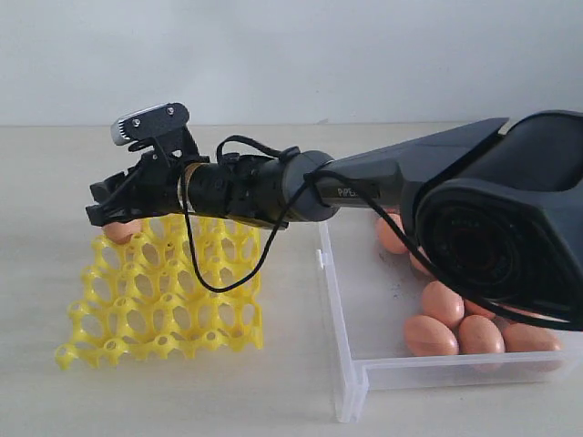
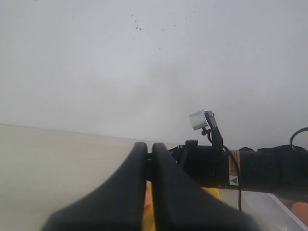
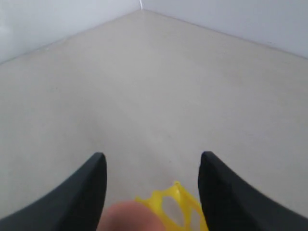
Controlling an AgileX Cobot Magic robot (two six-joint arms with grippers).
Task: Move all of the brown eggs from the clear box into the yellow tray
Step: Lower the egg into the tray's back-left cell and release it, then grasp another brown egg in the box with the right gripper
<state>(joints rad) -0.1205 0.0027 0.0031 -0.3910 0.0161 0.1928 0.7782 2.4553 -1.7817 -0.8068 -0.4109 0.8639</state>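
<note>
The yellow tray (image 1: 164, 300) lies left of the clear box (image 1: 342, 364). My right gripper (image 1: 107, 211) reaches across to the tray's far left corner. It stands open just above one brown egg (image 1: 121, 230) that sits in that corner cup. In the right wrist view the same egg (image 3: 131, 216) shows low between the spread fingers (image 3: 91, 183), beside a corner of the tray (image 3: 175, 204). Several more brown eggs (image 1: 443, 302) lie in the clear box, partly hidden behind the right arm. My left gripper (image 2: 149, 149) is shut with nothing in it, off the tray's left side.
The right arm (image 1: 383, 187) with its looping black cable spans the tray's back rows and the box's left wall. The other tray cups in view hold nothing. Bare beige tabletop (image 1: 228, 391) surrounds the tray and the box.
</note>
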